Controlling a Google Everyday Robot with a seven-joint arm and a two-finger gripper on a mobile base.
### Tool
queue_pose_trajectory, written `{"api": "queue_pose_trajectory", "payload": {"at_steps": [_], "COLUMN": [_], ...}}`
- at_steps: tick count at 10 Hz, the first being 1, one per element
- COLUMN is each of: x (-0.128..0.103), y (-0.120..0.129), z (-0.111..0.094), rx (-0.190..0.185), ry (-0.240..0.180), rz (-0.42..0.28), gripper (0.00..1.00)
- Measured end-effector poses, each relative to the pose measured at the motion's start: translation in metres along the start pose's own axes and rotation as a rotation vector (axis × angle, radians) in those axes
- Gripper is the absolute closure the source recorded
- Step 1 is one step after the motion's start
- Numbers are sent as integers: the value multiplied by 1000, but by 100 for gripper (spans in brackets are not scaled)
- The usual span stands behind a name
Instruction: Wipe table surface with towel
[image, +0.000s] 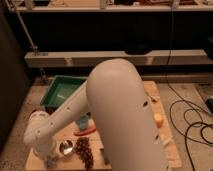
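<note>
One tool (46, 156), its fingers pressed together, sits low just left of the small metal cup (65, 147), near the front left corner of the surface (151, 90). The towel (50, 161), a crumpled pale blue-grey scrap, shows right under the tool's tip on the wood; whether it is pinched cannot be told. A dark grape bunch (85, 152) lies just right of the cup.

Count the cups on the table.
2: a metal cup near the front left edge, beside the gripper; a light blue cup behind it, partly behind the arm. The arm may hide more.
</note>
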Motion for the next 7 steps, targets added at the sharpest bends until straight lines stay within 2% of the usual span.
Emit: {"api": "queue_pose_trajectory", "payload": {"at_steps": [3,7], "x": [5,38], "y": [22,50], "z": [-4,-6], "rx": [-6,-8], "ry": [4,24], "rz": [56,113], "gripper": [100,100]}}
